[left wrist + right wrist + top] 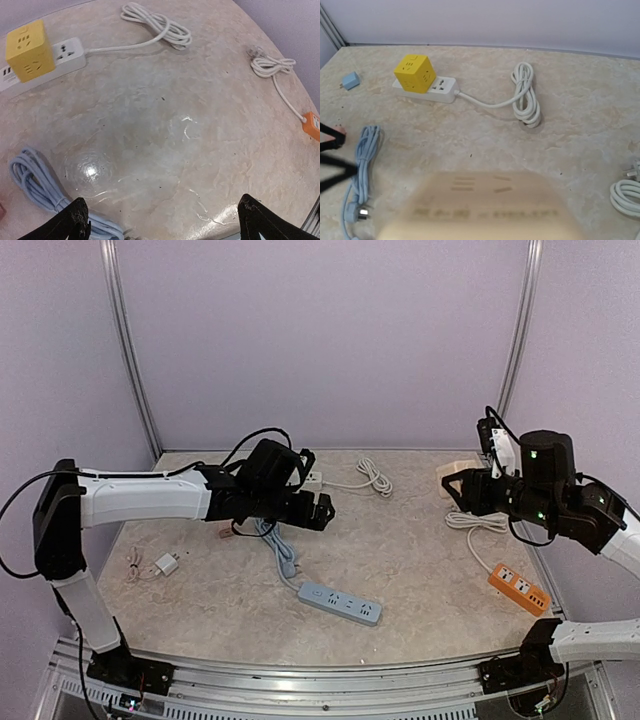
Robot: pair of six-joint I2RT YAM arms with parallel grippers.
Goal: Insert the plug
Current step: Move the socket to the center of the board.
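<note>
Left gripper [322, 512] released, jaws wide, nothing between; hovers low over table [420, 570], just beside blue cable [35, 180]. Right gripper [458, 490] raised at right side, grasping beige plug [485, 210]; plug off table, blurred, close to wrist camera. Yellow cube [414, 73] sits on end of white strip [442, 90] at back; cord coil [526, 95] to its right. Blue strip [340, 603] front centre; orange strip [518, 588] front right.

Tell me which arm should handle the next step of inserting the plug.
Right, probably. The right gripper holds the beige block, with the white power strip ahead in its wrist view. The left gripper is open and empty.
</note>
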